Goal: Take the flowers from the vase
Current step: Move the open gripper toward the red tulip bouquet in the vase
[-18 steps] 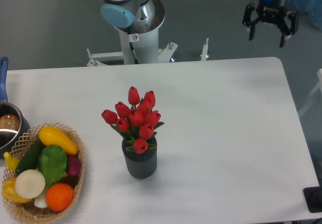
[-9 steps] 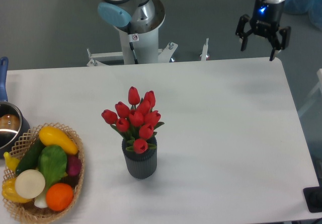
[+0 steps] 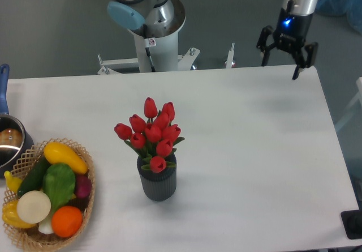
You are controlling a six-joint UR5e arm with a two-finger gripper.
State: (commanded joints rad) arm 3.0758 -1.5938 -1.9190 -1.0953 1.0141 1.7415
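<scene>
The flowers point(image 3: 151, 133), a bunch of red closed tulip buds with green leaves, stand upright in the vase point(image 3: 158, 183), a short dark grey ribbed cylinder on the white table, left of centre. My gripper point(image 3: 279, 66) hangs open and empty over the table's far right edge, well above and to the right of the flowers. Its fingers point down and are spread apart. The stems are hidden inside the vase.
A wicker basket point(image 3: 85, 208) of vegetables sits at the front left corner. A metal pot point(image 3: 11, 142) with a blue handle stands at the left edge. The robot base point(image 3: 153, 31) rises behind the table's far edge. A dark object point(image 3: 353, 225) lies at the front right.
My gripper has moved down and to the left, from above the far right corner toward the table's far edge. The flowers and vase have not moved.
</scene>
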